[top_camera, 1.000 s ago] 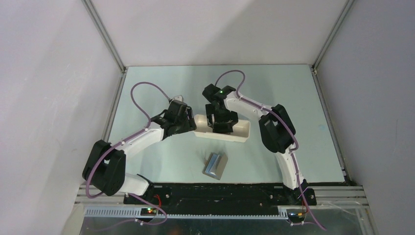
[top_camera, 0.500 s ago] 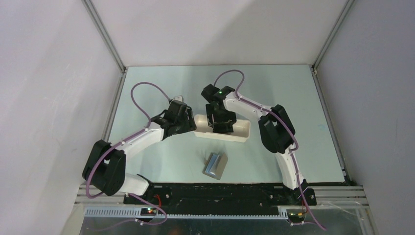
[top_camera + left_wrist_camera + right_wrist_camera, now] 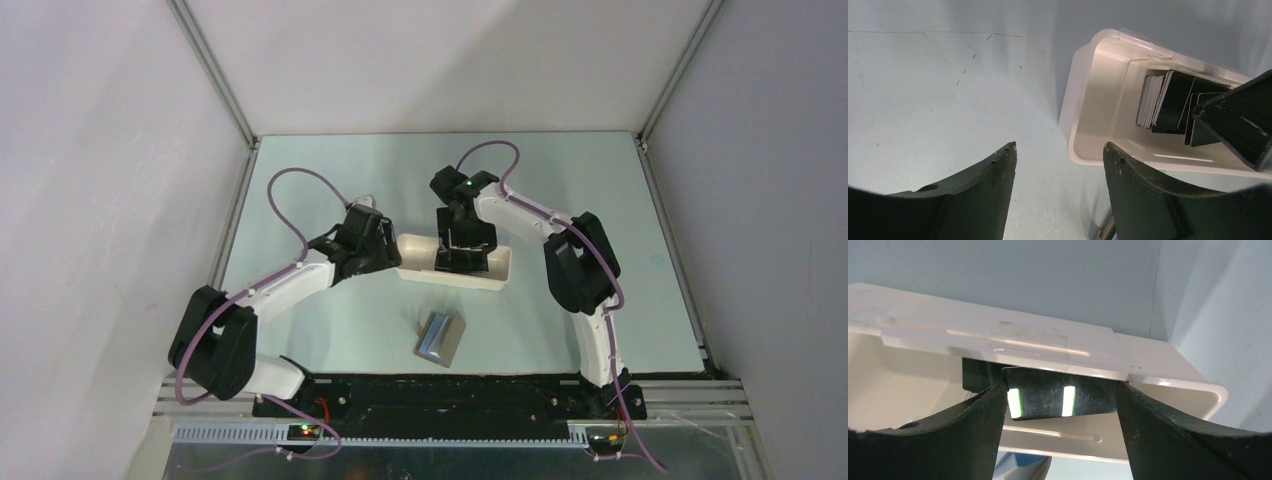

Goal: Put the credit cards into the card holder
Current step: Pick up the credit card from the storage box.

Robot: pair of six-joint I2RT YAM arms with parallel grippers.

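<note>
The right gripper [image 3: 1060,391] pinches one card [image 3: 1040,401] edgewise inside the tray [image 3: 998,337]. Lift it straight up, clear of the rim. The left gripper [image 3: 1059,150] stands open and empty at the tray's left end.

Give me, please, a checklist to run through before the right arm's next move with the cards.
1. Credit card lies between the right tool's fingers: ok.
2. Grip on it firm: cannot tell.
3. Other cards stacked in the white tray: ok.
4. Left tool open, empty, outside the tray: ok.
5. Card holder clear of both arms: ok.
6. Card holder open wide enough: cannot tell.
</note>
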